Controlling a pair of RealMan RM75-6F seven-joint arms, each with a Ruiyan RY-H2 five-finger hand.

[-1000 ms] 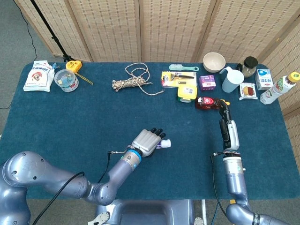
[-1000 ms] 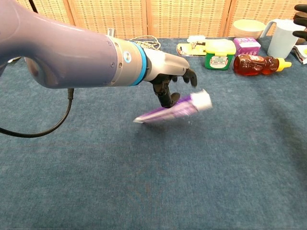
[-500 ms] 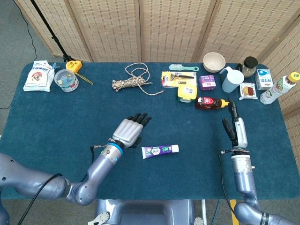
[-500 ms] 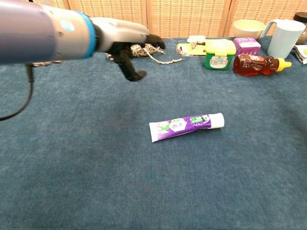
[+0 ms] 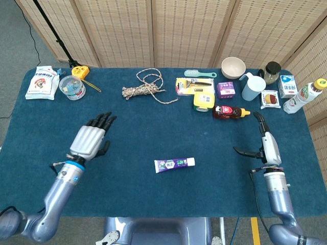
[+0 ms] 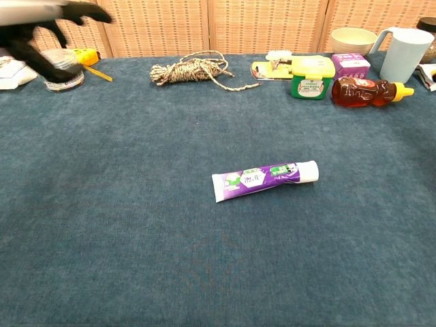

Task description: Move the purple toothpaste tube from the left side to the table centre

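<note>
Toothpaste tube (image 5: 174, 164), purple with a white cap, lies flat on the blue bench (image 5: 127, 132) near its middle, a little toward the front edge, the cap end pointing to the right edge. Nothing touches it; in the chest view the tube (image 6: 264, 179) rests alone on the cloth with bare surface all round.

Left hand (image 5: 91, 140) hangs over the left part of the bench, well apart from the tube, its dark fingers (image 5: 102, 120) stretched out and spread toward the back edge, holding nothing. In the chest view the same hand (image 6: 48, 30) shows blurred at the top left corner, in front of a clear round tub (image 6: 65, 78).

Right hand (image 5: 266, 145) stands near the right edge, thumb stuck out to the side and fingers extended toward the back, empty as well.

Along the back edge, from the left corner: a white snack bag (image 5: 42, 82), the clear tub, a yellow tape measure (image 5: 79, 71), a coil of rope (image 5: 147, 87), a yellow card pack (image 5: 194, 87), a teal brush (image 5: 198, 74), a small purple box (image 5: 226, 90), a cream bowl (image 5: 233, 67), a pale blue jug (image 5: 253, 87) and a dark honey bottle (image 5: 229, 112) lying on its side. Toward the back right corner stand a small milk carton (image 5: 288, 86) and a drinks bottle (image 5: 304, 96) with a yellow cap.
</note>
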